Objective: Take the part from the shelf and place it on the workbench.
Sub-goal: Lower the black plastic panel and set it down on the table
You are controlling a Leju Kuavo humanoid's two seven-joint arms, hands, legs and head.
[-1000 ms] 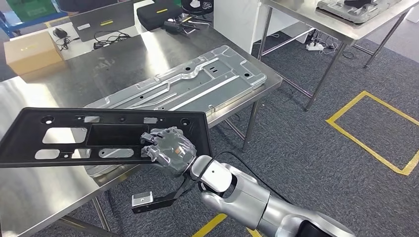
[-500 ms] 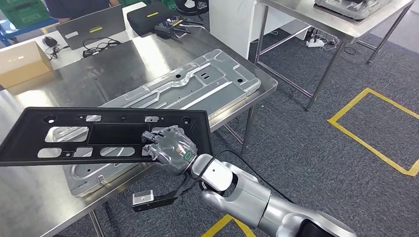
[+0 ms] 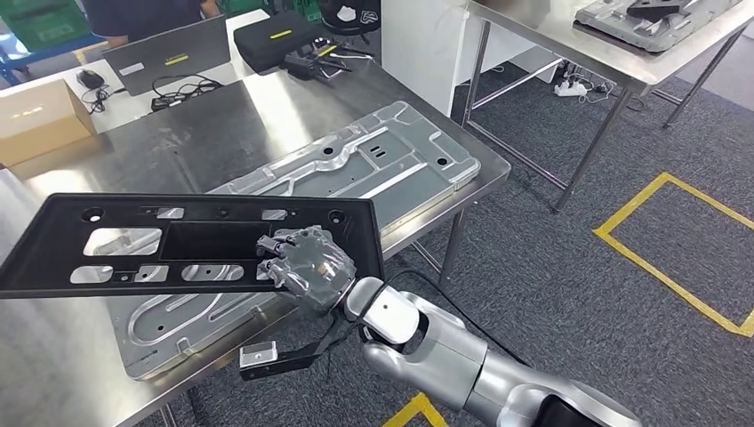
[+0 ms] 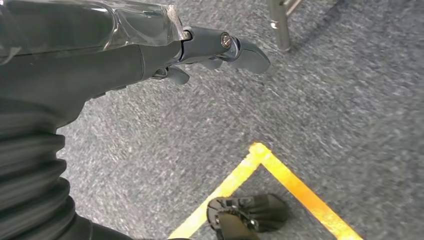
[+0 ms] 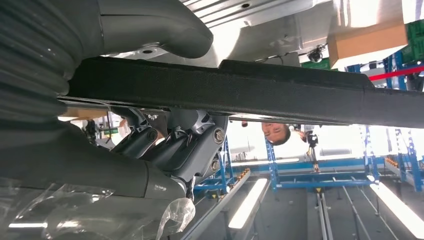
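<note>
1. The right hand (image 3: 307,267) grips a flat black plastic panel with cut-outs (image 3: 178,245), carried above the steel tabletop (image 3: 222,133).
2. The left hand (image 4: 150,45) hangs empty over carpet.
3. Placement remains.

Matt black plastic part (image 3: 191,245); shiny brushed-steel workbench (image 3: 191,142); rough grey carpet floor (image 3: 569,258).

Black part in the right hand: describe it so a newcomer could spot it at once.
Start at the steel workbench and its long silver stamped panel. Above that panel's near end, the right hand holds a flat black rectangular frame by one end. Unlike the shiny panel, it is matte black with cut-out windows.
</note>
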